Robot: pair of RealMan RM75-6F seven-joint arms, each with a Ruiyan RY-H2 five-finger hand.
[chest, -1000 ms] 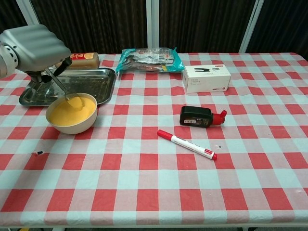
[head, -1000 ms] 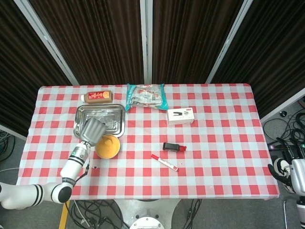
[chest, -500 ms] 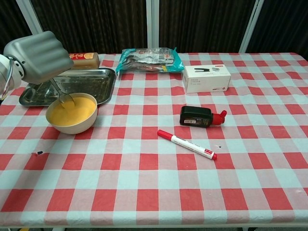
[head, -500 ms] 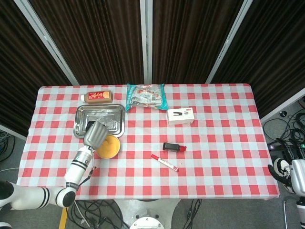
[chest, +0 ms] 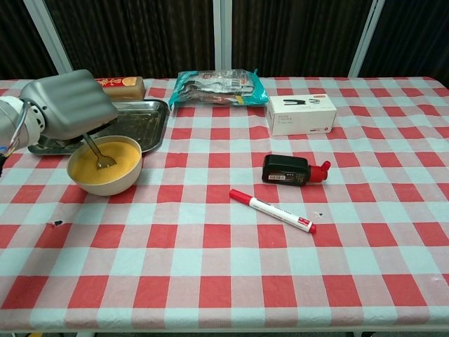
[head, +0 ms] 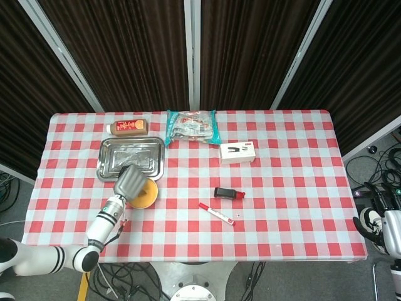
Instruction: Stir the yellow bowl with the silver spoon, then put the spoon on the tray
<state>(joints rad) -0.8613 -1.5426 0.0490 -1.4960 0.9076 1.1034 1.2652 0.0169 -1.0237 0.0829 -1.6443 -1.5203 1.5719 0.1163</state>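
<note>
- Fingers of the left hand (chest: 69, 104) were curled around the handle of the silver spoon (chest: 98, 152), holding it with the handle slanting up to the left and its tip dipped in the yellow contents of the yellow bowl (chest: 104, 166).
- Bowl stood near the left edge of the table (chest: 224, 267), just in front of the tray's (chest: 147, 118) front rim; from the chest view I could not tell whether bowl and tray touched.
- Tray lay toward the far left corner, its bare metal floor showing to the right of the hand.
- Behind the tray, close to the far edge, lay a brown bottle (chest: 125, 86) on its side; to its right, also near the far edge, lay a teal snack packet (chest: 219, 86).
- White box (chest: 300, 114) sat right of the packet, apart from it.
- Near the middle of the table lay a black cartridge with a red cap (chest: 292, 170), and just in front of it a red marker (chest: 271, 210), lying on a slant, the two not touching.
- Front half of the table and its whole right side showed open checked cloth, with only small dark specks near the left front.
- Right hand (head: 382, 227) showed only partly at the right border of the head view, beyond the table's right edge; I could not tell how its fingers lay.
</note>
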